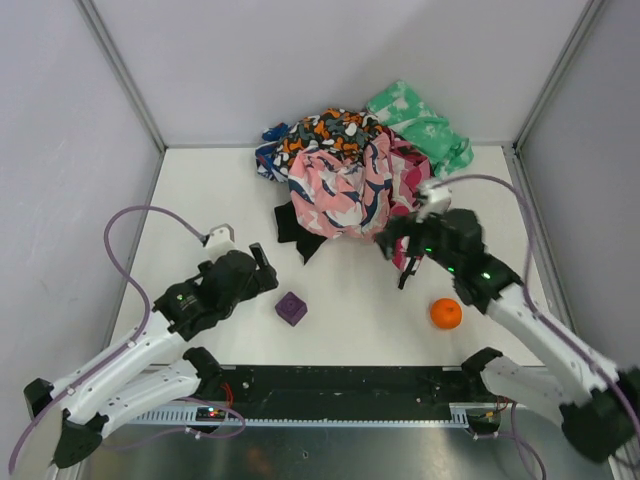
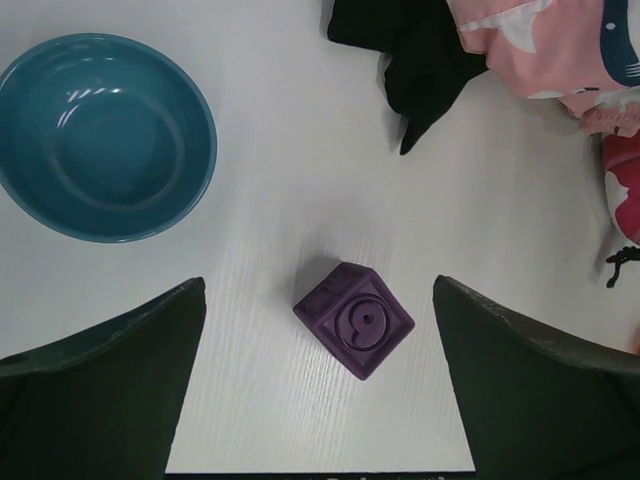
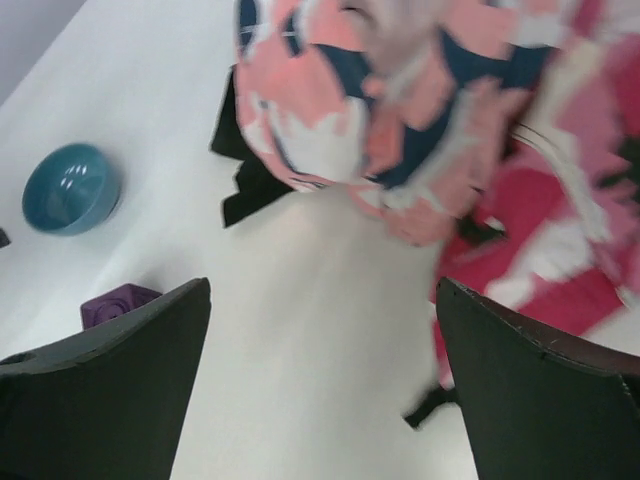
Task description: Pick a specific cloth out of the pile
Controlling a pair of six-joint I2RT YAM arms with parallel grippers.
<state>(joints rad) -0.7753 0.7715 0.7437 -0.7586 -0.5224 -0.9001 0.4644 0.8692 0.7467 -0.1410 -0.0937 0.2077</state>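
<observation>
The pile [image 1: 350, 170] of patterned cloths lies at the back middle of the table. The black cloth [image 1: 296, 226] pokes out from under the pile's front left edge. It also shows in the left wrist view [image 2: 415, 50] and the right wrist view [image 3: 250, 185]. My right gripper [image 1: 395, 240] is open and empty at the pile's front right, with bare table between its jaws [image 3: 322, 290]. The pink camouflage cloth [image 3: 350, 100] hangs just ahead of it. My left gripper [image 1: 262, 270] is open and empty over the table [image 2: 318, 285], short of the black cloth.
A purple cube [image 1: 291, 308] sits just in front of my left gripper [image 2: 355, 318]. An orange ball [image 1: 446, 313] lies by the right arm. A teal bowl [image 2: 105, 135] stands to the left, hidden in the top view. A mint green cloth [image 1: 420, 125] lies at the back right.
</observation>
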